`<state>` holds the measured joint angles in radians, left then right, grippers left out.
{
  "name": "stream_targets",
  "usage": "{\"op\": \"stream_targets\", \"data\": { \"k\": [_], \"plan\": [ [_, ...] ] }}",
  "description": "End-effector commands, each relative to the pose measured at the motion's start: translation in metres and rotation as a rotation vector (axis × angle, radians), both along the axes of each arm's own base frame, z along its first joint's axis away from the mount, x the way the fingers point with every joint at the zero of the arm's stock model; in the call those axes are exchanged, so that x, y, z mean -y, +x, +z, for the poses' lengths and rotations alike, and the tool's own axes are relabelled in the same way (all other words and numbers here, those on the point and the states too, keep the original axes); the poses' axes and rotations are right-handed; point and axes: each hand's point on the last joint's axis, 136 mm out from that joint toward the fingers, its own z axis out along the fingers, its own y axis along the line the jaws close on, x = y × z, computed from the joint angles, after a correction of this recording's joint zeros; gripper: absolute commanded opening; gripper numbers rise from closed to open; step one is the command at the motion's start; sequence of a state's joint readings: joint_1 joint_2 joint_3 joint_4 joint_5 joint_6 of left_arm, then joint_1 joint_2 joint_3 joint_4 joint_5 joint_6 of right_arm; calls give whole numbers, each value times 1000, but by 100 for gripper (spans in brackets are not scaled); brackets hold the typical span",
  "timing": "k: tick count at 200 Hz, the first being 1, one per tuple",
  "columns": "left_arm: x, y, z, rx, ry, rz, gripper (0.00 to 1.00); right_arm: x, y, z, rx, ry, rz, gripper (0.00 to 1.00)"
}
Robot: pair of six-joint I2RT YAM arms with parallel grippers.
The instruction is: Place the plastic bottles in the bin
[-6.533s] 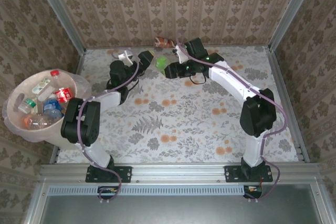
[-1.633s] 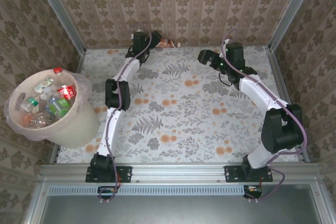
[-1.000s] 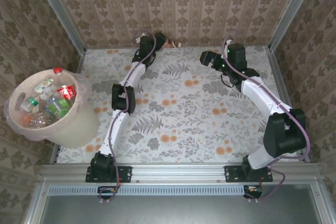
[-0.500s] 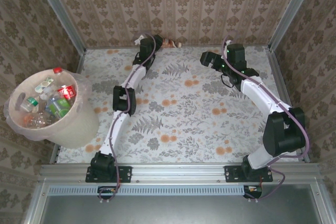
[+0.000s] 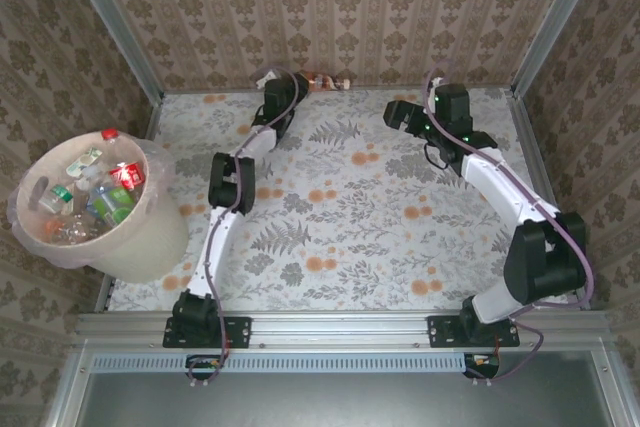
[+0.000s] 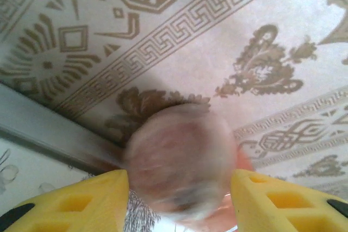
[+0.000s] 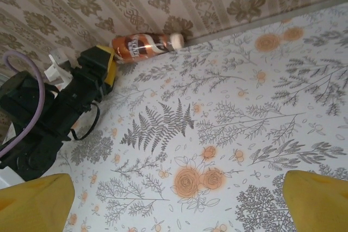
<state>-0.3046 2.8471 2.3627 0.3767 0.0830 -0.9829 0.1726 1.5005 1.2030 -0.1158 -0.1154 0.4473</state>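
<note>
A brown-labelled plastic bottle point(image 5: 325, 81) with a white cap lies on its side against the back wall point(image 7: 142, 44). My left gripper point(image 5: 303, 80) reaches it from the left. In the left wrist view the bottle's blurred end point(image 6: 182, 156) sits between the yellow fingers point(image 6: 70, 202), which are still part open, so my left gripper point(image 6: 179, 202) is not shut on it. My right gripper point(image 5: 393, 112) hovers open over the flowered table to the right, with nothing between its fingers point(image 7: 176, 210). The bin point(image 5: 140, 247) stands at the far left with several bottles point(image 5: 100, 202) inside.
The flowered tablecloth point(image 5: 380, 207) covers the table between the arms. Metal posts and patterned walls point(image 5: 400, 7) close in the back and sides. The left arm point(image 5: 235, 177) stretches in a long line from its base to the back wall.
My left gripper has pushed a little further along the back wall onto the bottle and its jaws have come partly together around its end. The right arm has moved to the right.
</note>
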Motion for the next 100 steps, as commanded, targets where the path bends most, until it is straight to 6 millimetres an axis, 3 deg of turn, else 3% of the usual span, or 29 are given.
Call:
{"op": "stream_targets", "data": {
  "k": [1, 14, 30, 51, 82, 100],
  "plan": [
    [-8, -17, 118, 230, -18, -19, 53, 10, -12, 13, 39, -41, -20, 100],
    [-13, -30, 127, 224, 4, -17, 53, 11, -15, 14, 48, -41, -20, 100],
    [-14, -45, 124, 182, 39, -39, 54, 11, -18, 14, 53, -39, -21, 100],
    [-6, -54, 111, 113, 131, -102, 74, 10, -20, 10, 55, -34, -14, 100],
    [16, -45, 97, 83, 249, -209, 98, 8, -14, 0, 45, -28, -7, 100],
    [25, -32, 79, 42, 297, -235, 100, 5, -8, -3, 45, -17, -1, 100]
  ]
}}
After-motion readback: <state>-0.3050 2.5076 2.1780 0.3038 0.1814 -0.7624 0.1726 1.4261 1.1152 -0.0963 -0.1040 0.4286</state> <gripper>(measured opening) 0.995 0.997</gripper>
